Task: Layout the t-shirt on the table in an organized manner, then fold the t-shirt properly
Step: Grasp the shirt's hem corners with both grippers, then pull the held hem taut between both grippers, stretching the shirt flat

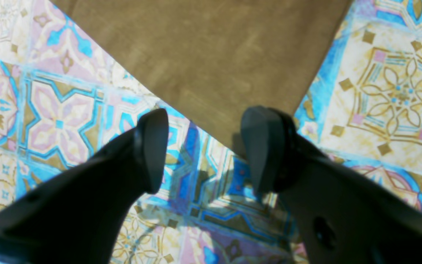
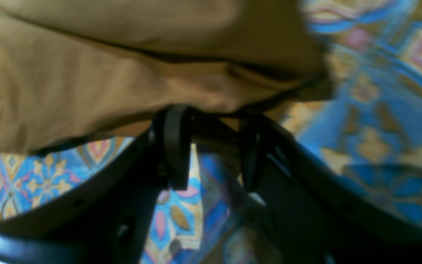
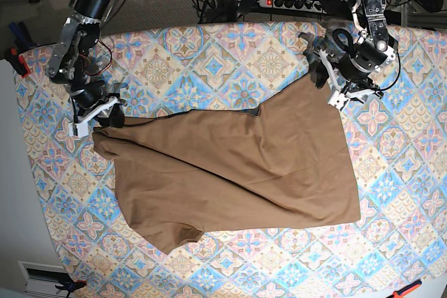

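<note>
T-shirt (image 3: pixel 230 172): lying rumpled, soft, limp; taking hold at corners.
Left gripper (image 1: pixel 203 150): hovering parted, empty, at shirt corner.
Right gripper (image 2: pixel 214 146): jaws parted; hold unclear.

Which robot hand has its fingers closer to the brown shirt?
The right gripper: the t-shirt bunches right at its fingertips. The left gripper hangs open by a flat corner, with table cloth showing between its fingers.

Open tablecloth all round; cloth heap only mid-table.

The table (image 3: pixel 412 193) is bare along its near edge, right side and far strip between the arms. The t-shirt (image 3: pixel 230 172) lies low across the middle. Left gripper (image 1: pixel 203 150) stands over its far-right corner, right gripper (image 2: pixel 213 146) at its rumpled left corner.
</note>
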Controlling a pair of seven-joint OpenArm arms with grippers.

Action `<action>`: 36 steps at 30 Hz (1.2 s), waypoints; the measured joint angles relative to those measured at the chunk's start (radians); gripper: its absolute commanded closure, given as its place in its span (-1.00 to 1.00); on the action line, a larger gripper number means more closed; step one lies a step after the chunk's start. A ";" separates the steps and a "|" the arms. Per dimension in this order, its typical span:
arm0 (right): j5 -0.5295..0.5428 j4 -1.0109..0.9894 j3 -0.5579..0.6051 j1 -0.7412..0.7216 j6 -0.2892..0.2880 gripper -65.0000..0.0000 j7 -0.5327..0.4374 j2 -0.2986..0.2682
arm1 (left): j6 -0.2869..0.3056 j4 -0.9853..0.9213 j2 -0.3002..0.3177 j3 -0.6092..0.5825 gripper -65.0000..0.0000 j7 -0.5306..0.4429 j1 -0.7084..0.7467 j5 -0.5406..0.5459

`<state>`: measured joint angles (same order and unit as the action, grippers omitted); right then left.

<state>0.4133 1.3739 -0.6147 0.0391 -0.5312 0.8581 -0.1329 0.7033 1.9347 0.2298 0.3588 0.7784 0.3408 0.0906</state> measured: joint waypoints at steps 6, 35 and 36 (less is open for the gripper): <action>-0.002 0.000 0.067 0.000 0.000 0.36 -0.010 -0.003 | 0.000 0.000 0.000 0.002 -0.03 0.000 0.000 0.000; -0.005 0.407 -0.169 0.159 0.003 1.00 0.158 0.002 | 0.000 -0.001 0.000 0.003 -0.02 0.000 0.000 -0.002; -0.004 0.408 -0.169 0.175 0.004 1.00 0.161 -0.002 | 0.000 -0.001 0.000 0.002 -0.02 0.000 0.000 0.000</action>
<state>0.4095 1.7817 -0.7837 0.2138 -0.5274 1.0195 -0.1349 0.7033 1.9335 0.2295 0.3611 0.7780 0.3405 0.0902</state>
